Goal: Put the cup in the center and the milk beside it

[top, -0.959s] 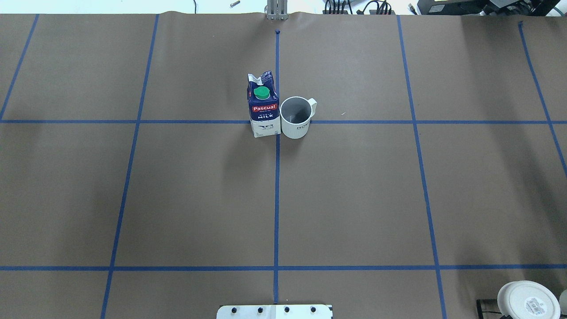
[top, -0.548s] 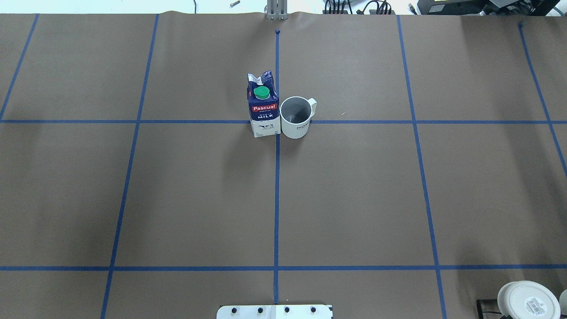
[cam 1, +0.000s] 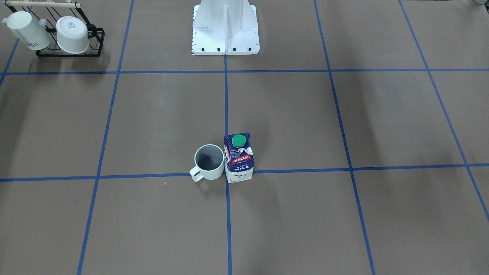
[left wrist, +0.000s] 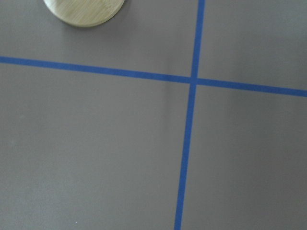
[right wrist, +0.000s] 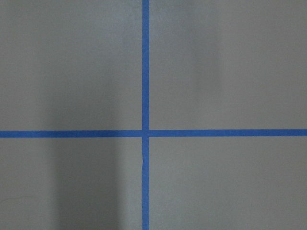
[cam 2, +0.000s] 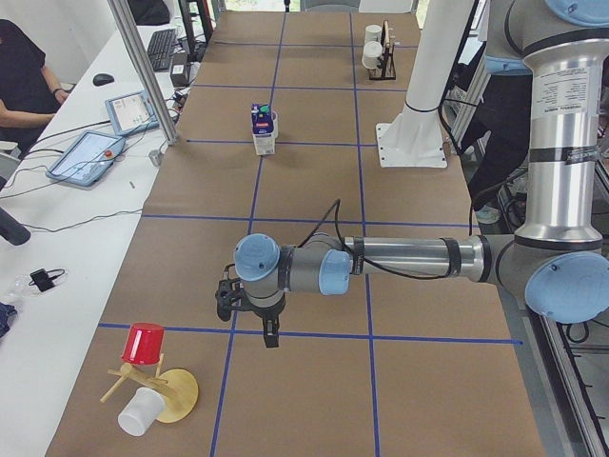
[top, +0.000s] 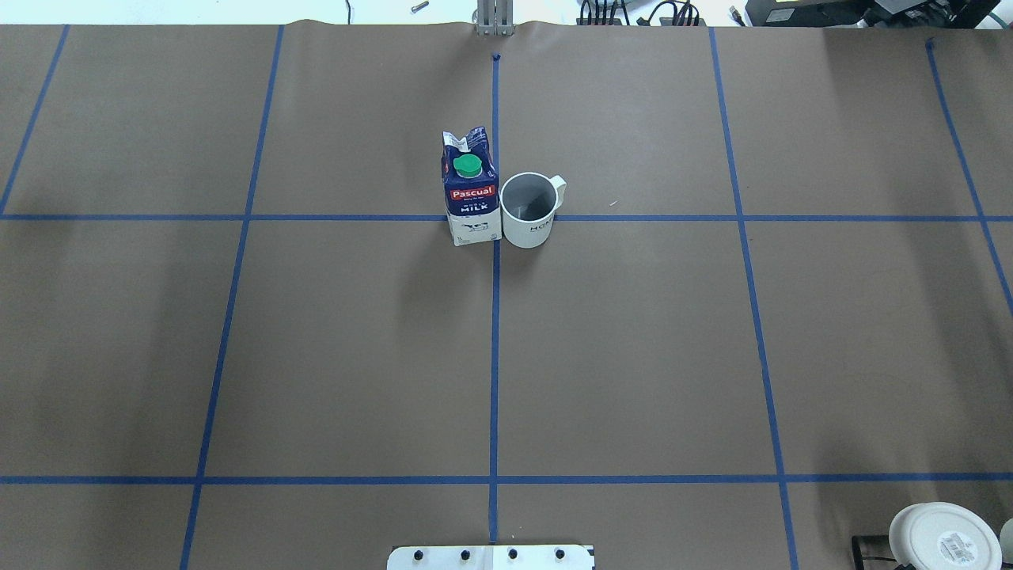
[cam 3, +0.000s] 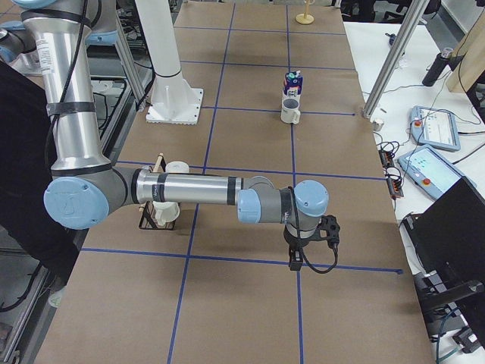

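Over brown table (top: 633, 356): left fingers (cam 2: 270, 330), right fingers (cam 3: 294, 258), spread indiscernible.

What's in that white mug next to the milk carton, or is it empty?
It looks empty: the cup stands upright beside the milk, and the overhead view shows only its bare grey inside.

Black wire rack (cam 1: 68, 55) holding two white cups (cam 1: 72, 34) at a table corner, red cup (cam 2: 145, 343) and pale cup (cam 2: 141, 411) at a wooden stand (cam 2: 183, 392), tablet (cam 2: 88, 155) on side bench

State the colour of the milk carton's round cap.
Green: the round cap on the dark-blue and white gable carton, clearest in the overhead exterior view.
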Controlling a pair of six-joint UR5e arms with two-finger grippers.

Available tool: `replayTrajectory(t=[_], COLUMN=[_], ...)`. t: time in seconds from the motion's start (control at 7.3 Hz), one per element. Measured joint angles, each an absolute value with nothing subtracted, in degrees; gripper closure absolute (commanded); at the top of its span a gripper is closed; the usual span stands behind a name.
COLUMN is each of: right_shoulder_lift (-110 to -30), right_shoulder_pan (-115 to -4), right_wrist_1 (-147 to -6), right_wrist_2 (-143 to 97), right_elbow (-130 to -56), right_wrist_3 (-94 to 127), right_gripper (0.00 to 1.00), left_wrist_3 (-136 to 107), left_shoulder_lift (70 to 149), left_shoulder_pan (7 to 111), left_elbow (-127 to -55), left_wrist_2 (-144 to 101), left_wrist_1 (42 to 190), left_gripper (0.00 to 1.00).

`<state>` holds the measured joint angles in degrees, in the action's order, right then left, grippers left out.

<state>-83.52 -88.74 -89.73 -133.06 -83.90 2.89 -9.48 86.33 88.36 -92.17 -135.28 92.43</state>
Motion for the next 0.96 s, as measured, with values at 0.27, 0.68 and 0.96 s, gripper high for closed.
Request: replayTrajectory(t=[0.27,0.68,0.96], right_shoulder_lift=[-82.44,-82.95,-83.17], right_shoulder_pan=[-88.82,-88.85,-88.86], right_wrist_1=[-97.77,-101.67,-101.7], right_wrist_2=[-133.06,-132.97,-132.98], right_elbow=[-87.62,-90.82,-90.73], right_wrist_3=[2.9,2.82,2.79], right_gripper=[0.0,0.0,0.0], left_wrist_3=[-9.75,-9.9,-9.93], left_shoulder_lift=[86.32,86.91,87.28], left_shoulder_pan=[88.34,88.33,88.33], left_elbow=[-91.77,-91.57,-91.51], left_wrist_2=[-135.4,-135.44,-135.38], left_wrist_1=[92.46,92.21,92.02], left_gripper=[0.02,0.02,0.02])
